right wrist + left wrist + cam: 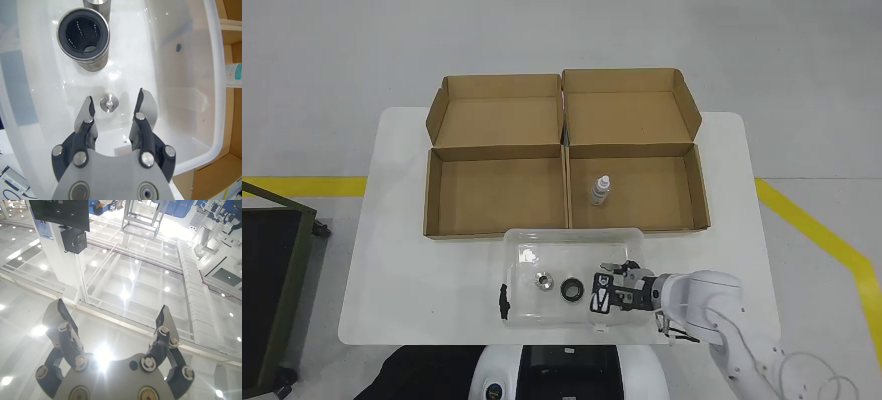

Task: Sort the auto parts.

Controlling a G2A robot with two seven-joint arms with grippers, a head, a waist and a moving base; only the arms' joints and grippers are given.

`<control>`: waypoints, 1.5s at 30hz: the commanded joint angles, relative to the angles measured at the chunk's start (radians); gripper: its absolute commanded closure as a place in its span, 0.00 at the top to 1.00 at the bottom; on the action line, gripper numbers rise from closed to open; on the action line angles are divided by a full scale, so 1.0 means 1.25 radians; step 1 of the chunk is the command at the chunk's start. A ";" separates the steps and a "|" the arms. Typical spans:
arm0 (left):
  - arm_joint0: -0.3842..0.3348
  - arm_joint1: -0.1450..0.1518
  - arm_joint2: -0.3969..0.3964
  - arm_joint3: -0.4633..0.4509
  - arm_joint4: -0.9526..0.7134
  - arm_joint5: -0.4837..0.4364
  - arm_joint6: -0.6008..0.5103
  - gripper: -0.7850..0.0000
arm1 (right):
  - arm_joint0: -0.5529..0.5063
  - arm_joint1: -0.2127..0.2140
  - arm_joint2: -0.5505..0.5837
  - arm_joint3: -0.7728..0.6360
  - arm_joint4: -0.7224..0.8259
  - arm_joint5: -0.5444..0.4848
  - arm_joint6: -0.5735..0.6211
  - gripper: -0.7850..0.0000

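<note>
Sorting auto parts from the clear bin (572, 237) at the worktop (392, 250) front edge.
Finds right end effector (115, 102) fairly wide inside the bin, fingers (145, 102) flanking a small silver stud (109, 104), sleeve bearing (83, 36) just beyond; left end effector (112, 306) spread wide, holding nothing.

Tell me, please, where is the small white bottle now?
In the top view, the small white bottle sits in the right cardboard box, close to its left wall, beyond the clear bin.
</note>
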 commanded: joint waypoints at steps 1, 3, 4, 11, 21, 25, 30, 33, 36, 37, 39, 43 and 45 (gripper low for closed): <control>0.000 0.000 0.000 0.000 0.000 0.000 0.000 1.00 | 0.003 0.001 -0.005 0.005 0.000 0.004 0.008 0.43; 0.000 0.000 0.000 0.000 0.000 0.000 0.000 1.00 | 0.006 0.001 -0.010 0.011 0.003 0.004 0.014 0.43; 0.000 0.000 0.000 0.000 0.000 0.000 0.000 1.00 | 0.008 0.002 -0.012 0.014 0.003 0.004 0.017 0.43; 0.000 0.000 0.000 0.000 0.000 0.000 0.000 1.00 | 0.018 0.005 -0.026 0.014 0.016 -0.004 0.032 0.12; 0.000 0.000 0.000 0.000 0.000 0.000 0.000 1.00 | 0.011 0.014 -0.022 -0.037 0.024 0.001 0.034 0.00; 0.000 0.000 0.000 0.000 0.000 0.000 0.000 1.00 | -0.003 0.019 -0.008 -0.075 0.023 0.008 0.021 0.00; 0.000 0.000 0.000 0.000 0.000 0.000 0.000 1.00 | -0.031 0.026 0.020 -0.131 0.017 0.028 -0.017 0.00; 0.000 0.000 0.000 0.000 0.000 0.000 0.000 1.00 | -0.051 0.029 0.040 -0.166 0.013 0.055 -0.059 0.00; 0.000 0.000 0.000 0.000 0.000 0.000 0.000 1.00 | -0.077 0.031 0.058 -0.203 0.011 0.092 -0.119 0.00; 0.000 0.000 0.000 0.000 0.000 0.000 0.000 1.00 | -0.085 0.032 0.065 -0.212 0.010 0.101 -0.140 0.00; 0.000 0.000 0.000 0.000 0.000 0.000 0.000 1.00 | -0.100 0.033 0.080 -0.227 0.015 0.119 -0.190 0.00; 0.000 0.000 0.000 0.000 0.000 0.000 0.000 1.00 | -0.121 0.035 0.110 -0.230 0.037 0.151 -0.289 0.00; 0.000 0.000 0.000 0.000 0.000 0.000 0.000 1.00 | -0.126 0.035 0.122 -0.226 0.062 0.164 -0.348 0.00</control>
